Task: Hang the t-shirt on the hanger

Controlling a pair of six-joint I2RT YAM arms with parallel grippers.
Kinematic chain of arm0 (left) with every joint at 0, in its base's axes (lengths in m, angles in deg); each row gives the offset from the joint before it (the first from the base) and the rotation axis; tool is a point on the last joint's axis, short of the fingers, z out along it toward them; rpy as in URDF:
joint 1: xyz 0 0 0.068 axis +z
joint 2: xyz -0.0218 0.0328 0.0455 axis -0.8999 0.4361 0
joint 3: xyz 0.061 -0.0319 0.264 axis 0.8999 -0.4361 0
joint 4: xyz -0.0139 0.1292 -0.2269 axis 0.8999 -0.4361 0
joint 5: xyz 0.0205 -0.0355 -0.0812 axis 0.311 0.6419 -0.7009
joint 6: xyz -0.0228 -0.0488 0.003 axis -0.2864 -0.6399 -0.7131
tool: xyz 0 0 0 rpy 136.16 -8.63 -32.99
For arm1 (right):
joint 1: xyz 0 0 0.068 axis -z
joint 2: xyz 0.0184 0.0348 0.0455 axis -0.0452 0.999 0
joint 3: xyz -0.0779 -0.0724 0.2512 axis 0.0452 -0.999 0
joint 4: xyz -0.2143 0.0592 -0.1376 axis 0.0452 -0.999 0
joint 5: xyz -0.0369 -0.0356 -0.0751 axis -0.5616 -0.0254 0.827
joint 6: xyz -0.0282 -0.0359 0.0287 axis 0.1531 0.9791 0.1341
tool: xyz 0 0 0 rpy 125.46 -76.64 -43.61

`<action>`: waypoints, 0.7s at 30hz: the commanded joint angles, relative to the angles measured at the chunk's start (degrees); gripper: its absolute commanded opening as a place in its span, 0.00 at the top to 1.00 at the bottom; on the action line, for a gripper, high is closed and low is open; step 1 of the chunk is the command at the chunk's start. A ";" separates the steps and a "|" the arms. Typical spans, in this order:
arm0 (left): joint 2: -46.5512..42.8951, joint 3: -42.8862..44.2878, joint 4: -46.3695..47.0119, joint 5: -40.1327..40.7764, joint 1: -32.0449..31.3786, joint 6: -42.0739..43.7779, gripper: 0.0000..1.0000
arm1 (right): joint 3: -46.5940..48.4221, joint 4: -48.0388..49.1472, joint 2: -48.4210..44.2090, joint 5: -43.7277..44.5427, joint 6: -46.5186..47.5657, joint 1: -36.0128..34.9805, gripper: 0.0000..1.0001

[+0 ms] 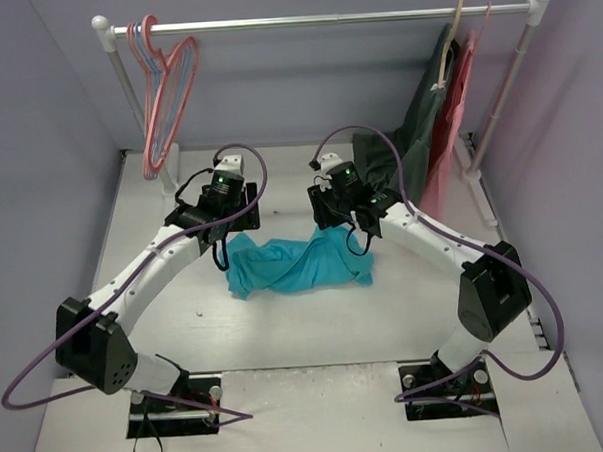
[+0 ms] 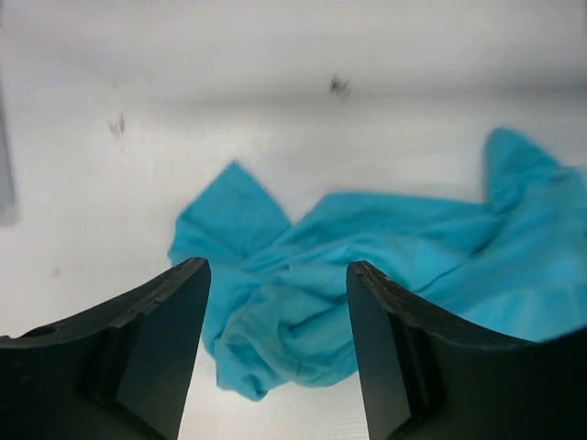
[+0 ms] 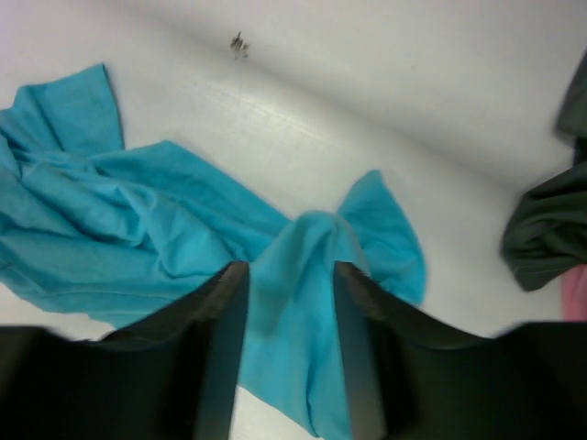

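The teal t-shirt (image 1: 298,266) lies crumpled on the white table between the two arms. My left gripper (image 1: 231,214) hovers over its left end. In the left wrist view that gripper (image 2: 278,270) is open, with the shirt (image 2: 385,266) lying loose below the wide gap. My right gripper (image 1: 336,209) is over the shirt's right end. In the right wrist view its jaws (image 3: 291,270) stand apart, and a raised fold of the shirt (image 3: 293,302) fills the gap between them. The salmon-pink hanger (image 1: 183,99) hangs on the rail at the back left, away from both grippers.
A metal rail (image 1: 323,19) spans the back on two white posts. A light-blue hanger (image 1: 144,98) hangs beside the pink one. A dark grey-green garment (image 1: 422,121) and a pink garment (image 1: 448,150) hang at the right end, close behind the right arm.
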 commanded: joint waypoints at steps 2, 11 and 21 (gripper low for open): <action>-3.62 12.80 -4.12 -0.19 -0.06 6.13 0.39 | 5.42 -3.09 -3.25 3.05 2.50 1.06 0.53; -4.86 35.29 -16.87 2.51 0.03 16.75 0.39 | 0.33 -3.45 -14.06 1.56 2.41 0.97 0.35; 5.94 56.48 -18.01 1.48 14.43 24.07 0.56 | -4.68 -3.01 -19.78 -2.75 2.58 0.88 0.34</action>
